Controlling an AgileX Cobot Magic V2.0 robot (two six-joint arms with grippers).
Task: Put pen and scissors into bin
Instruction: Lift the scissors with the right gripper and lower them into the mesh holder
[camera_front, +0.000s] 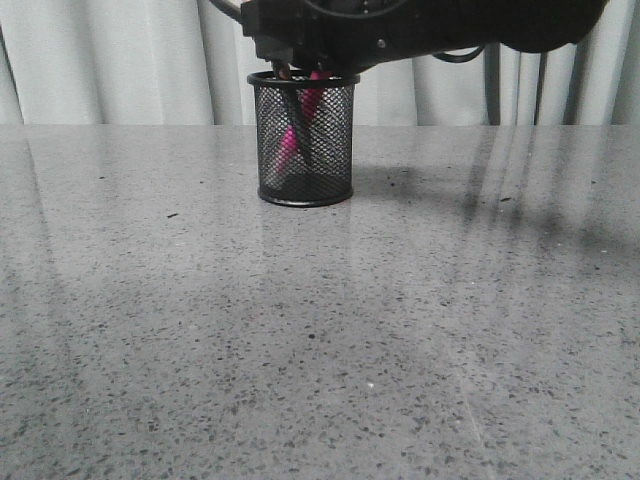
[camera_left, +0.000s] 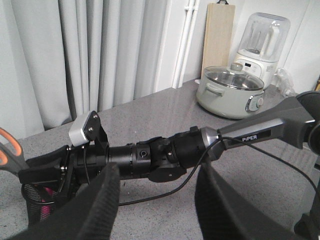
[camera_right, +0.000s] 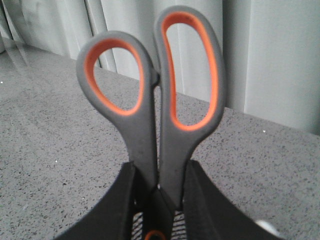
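The right pincer is clamped on the scissors, its two dark fingers pressing the grey shanks just below the orange-lined finger loops. The loops stand upright above the grip, so the blades point straight down; holding them that way seems meant to let the long blades slide into the narrow bin without catching the rim. In the front view the right arm hangs directly over the bin, toward twelve o'clock on the table, and dark blades can be seen through the mesh, already inside. The pen is in there too, a pink streak leaning against the wire wall, its top by the rim.

The left pincer holds nothing: its fingers stand wide apart, with only the right arm and the tabletop visible between them. It hangs back from the bin, probably to keep the space above clear. From its camera the bin sits at about eight o'clock, with one scissor loop rising at nine.

Judging by this, the pen's part is done and the scissors are nearly placed. What remains appears to be letting go, with the handles left resting against the rim, since the scissors look taller than the bin.
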